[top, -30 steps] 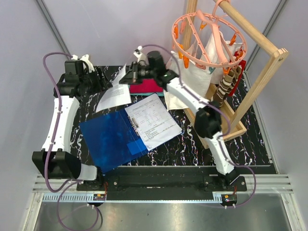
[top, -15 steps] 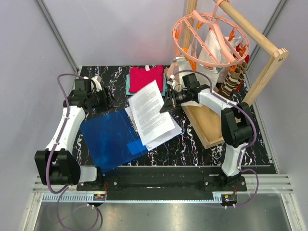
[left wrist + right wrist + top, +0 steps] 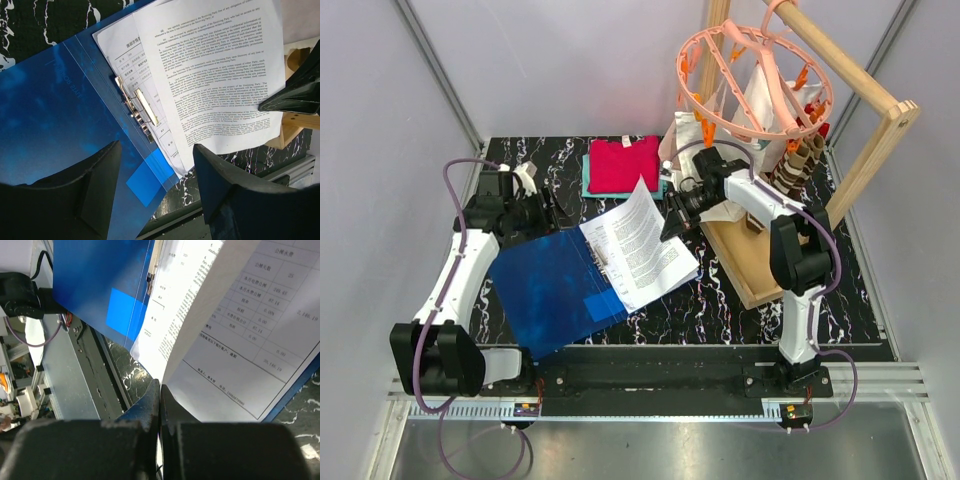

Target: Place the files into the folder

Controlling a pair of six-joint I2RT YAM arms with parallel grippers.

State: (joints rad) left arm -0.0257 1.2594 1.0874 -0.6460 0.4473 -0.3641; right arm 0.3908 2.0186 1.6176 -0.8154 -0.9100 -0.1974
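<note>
Black marbled table carries the folder (open), folded clothes, wooden rack.

Centre-left on black marbled table: flat blue plastic folder. White printed paper sheets on its right half, beside metal spine clip; top sheet tilted up, right edge pinched in right gripper. Folded red and teal clothes behind folder. Wooden rack to the right.

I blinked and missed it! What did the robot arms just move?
The right gripper, shut on a printed sheet, swung from the table's far side to the open folder; the sheet now hangs tilted over the page lying there. The left gripper, open, came nearer the folder. The folder and red clothes stayed put.
</note>
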